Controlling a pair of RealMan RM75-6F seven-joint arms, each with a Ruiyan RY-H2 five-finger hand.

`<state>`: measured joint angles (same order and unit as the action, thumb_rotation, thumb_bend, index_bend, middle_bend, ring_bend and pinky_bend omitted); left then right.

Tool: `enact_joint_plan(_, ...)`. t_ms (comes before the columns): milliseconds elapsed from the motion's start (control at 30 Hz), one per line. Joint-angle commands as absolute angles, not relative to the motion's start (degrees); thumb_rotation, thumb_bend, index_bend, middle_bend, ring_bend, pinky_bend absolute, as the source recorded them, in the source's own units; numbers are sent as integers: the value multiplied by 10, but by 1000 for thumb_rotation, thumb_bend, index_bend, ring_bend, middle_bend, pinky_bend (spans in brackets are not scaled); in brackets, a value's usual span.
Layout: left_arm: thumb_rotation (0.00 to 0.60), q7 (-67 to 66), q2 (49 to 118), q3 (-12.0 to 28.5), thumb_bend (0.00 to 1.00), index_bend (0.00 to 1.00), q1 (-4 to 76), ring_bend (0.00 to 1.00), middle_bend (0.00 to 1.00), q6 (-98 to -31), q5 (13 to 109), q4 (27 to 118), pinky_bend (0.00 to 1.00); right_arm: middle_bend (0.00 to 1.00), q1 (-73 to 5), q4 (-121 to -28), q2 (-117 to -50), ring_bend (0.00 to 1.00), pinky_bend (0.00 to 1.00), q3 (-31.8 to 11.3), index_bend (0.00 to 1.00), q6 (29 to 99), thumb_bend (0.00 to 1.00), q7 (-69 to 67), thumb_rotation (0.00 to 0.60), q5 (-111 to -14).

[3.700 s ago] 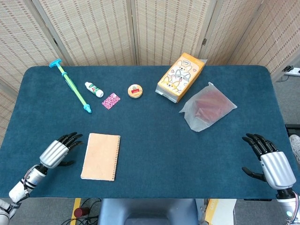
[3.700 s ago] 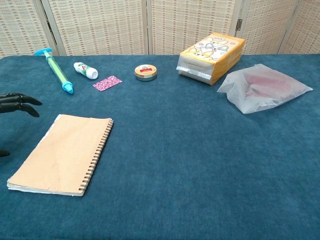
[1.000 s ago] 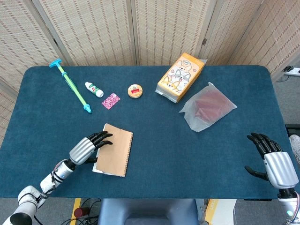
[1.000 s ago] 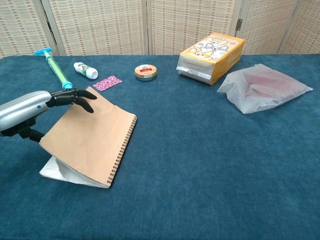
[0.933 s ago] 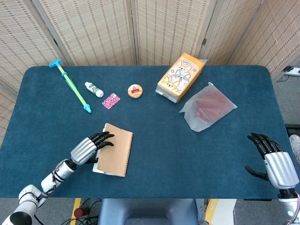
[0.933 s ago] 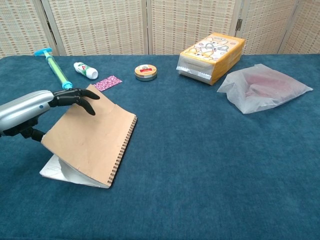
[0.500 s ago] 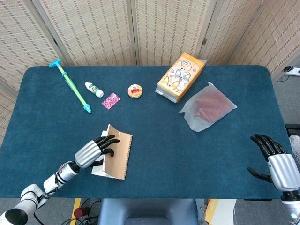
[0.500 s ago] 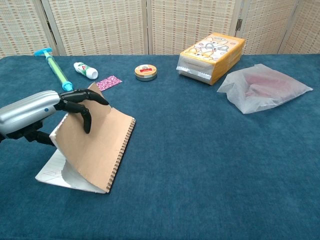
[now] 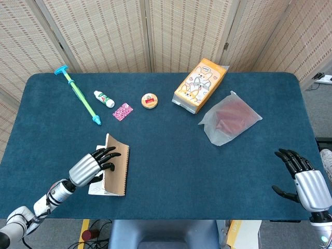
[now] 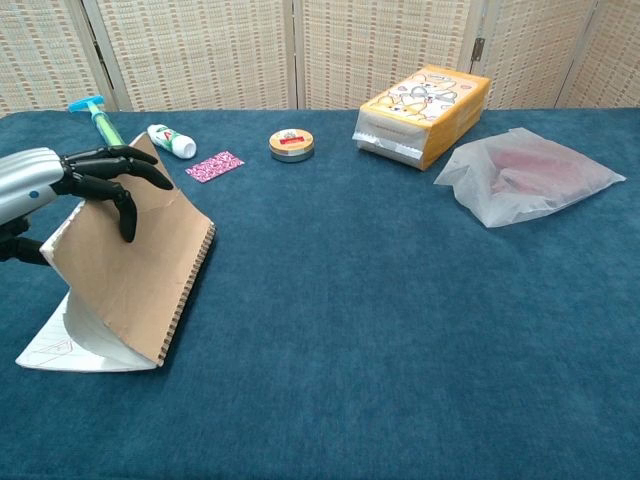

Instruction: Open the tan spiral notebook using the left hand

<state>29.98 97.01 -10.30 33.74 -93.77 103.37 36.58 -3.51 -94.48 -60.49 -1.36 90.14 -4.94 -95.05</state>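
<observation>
Tan notebook (image 10: pixel 125 270) near-left on desk (image 9: pixel 171 150), cover lifted steeply. Left robot hand (image 10: pixel 70 180) pinching cover's top edge. Risk: cover slips, flops shut. Right robot hand (image 9: pixel 302 176) spread, idle.

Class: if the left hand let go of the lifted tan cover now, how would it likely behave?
The cover probably falls shut: it stands tilted, hinged on the spiral. It looks like thin, bendy card, curving under the left hand. The white pages lie flat, likely floppy.
</observation>
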Motion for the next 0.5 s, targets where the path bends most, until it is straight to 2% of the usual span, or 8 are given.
enact_joint_plan(33,600,219,935,-105,675,636,358,132,236,-906,1051,463,262,164,-34,-942,-606,127,217,-13,138,903,122,-53,600,-951)
enact_joint_plan(267,600,113,912,-89,671,561,401,131,234,-810,1050,612,262,164,-28,-932,-606,127,217,-12,138,912,122,-66,600,-949)
enact_joint_plan(333,600,77,912,-80,669,505,409,123,212,-768,1034,650,261,164,-25,-928,-606,127,217,-11,138,914,122,-70,600,-948)
enact_joint_plan(400,600,45,911,-71,655,402,414,86,167,-727,1010,687,261,164,-24,-924,-606,127,217,-10,138,916,122,-75,600,-947)
enact_joint_plan(467,600,-8,916,-56,545,271,415,46,130,-691,981,720,261,164,-22,-921,-606,127,217,-10,138,917,122,-80,600,-945)
enact_joint_plan(500,600,-30,917,-52,454,202,415,28,113,-676,968,735,262,164,-21,-919,-606,127,217,-10,138,919,122,-81,600,-945)
